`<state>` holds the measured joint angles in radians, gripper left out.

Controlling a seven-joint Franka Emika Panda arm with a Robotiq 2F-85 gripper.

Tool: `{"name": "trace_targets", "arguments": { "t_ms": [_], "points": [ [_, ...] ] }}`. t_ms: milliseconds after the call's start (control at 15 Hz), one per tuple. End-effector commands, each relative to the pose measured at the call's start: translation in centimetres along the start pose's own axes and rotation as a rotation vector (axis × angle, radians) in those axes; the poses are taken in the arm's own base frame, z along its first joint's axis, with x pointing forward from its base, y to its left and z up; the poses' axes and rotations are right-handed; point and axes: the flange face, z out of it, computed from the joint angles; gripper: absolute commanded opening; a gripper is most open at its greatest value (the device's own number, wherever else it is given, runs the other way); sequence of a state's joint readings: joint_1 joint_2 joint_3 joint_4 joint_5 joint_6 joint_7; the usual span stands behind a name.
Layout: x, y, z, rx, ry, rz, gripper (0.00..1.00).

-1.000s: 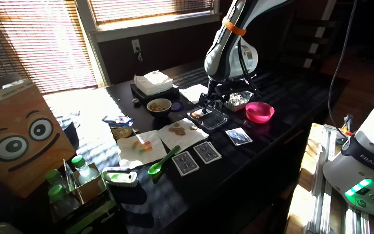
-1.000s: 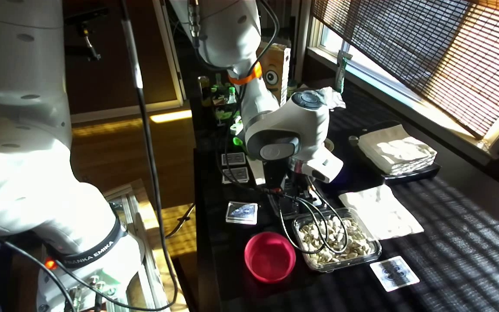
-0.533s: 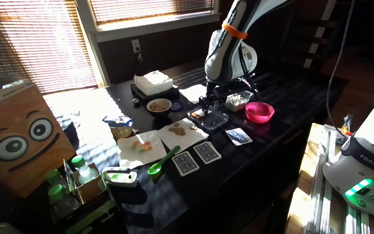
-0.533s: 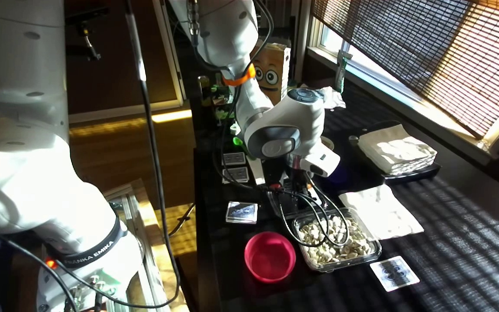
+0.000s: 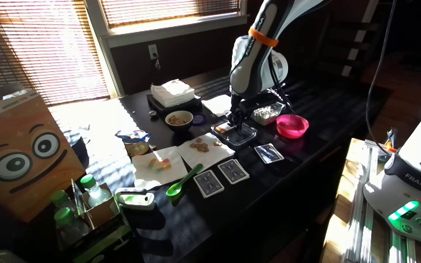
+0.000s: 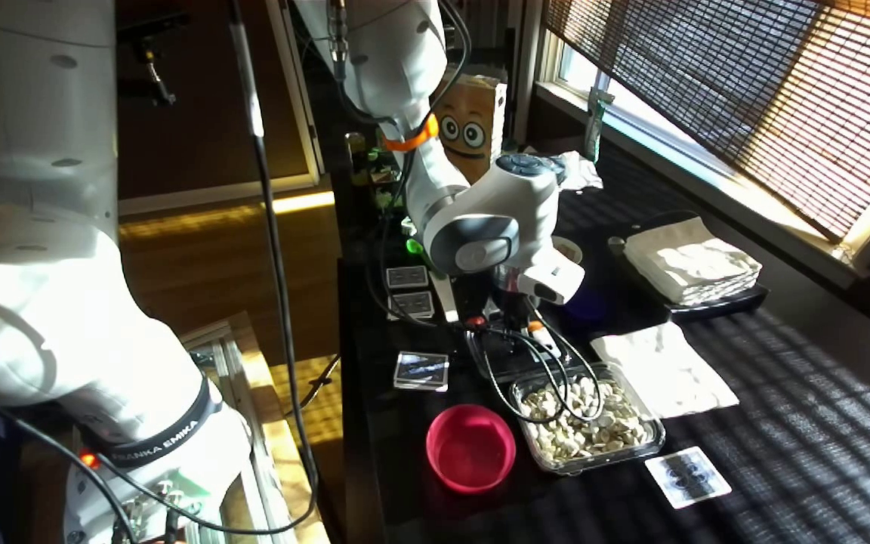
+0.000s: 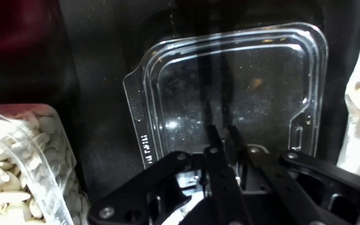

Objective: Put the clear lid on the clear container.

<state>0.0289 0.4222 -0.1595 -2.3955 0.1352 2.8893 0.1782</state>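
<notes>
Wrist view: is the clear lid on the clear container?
No, the clear lid lies beside the clear container, with the black table showing between them.

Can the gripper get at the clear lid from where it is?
Likely yes: the gripper is over the clear lid, and nothing shows between them. But its narrowly parted jaws point at the flat inner part, so gripping would probably need the rim.

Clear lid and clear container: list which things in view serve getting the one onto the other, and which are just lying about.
Part of the job:
clear container, holding pale seeds
clear lid, not on it
hand, over the lid

Just lying about:
pink bowl
green spoon
playing cards
napkin stack
orange box with a face
bowl of crackers
</notes>
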Motion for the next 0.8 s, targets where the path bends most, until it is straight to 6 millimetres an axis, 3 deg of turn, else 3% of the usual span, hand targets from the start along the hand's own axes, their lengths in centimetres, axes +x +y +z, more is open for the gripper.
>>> {"name": "trace_targets", "arguments": {
  "t_ms": [0,533,667,733],
  "points": [
    [-0.1,-1.0,1.0,-0.002,-0.051,-0.017,0.0],
    [-0.6,-3.3,0.6,0.045,-0.103,-0.07,0.0],
    [-0.4,-2.7,0.1,0.042,-0.082,-0.051,0.27],
    [-0.3,-2.4,-0.2,0.038,-0.072,-0.044,0.32]
  ]
}}
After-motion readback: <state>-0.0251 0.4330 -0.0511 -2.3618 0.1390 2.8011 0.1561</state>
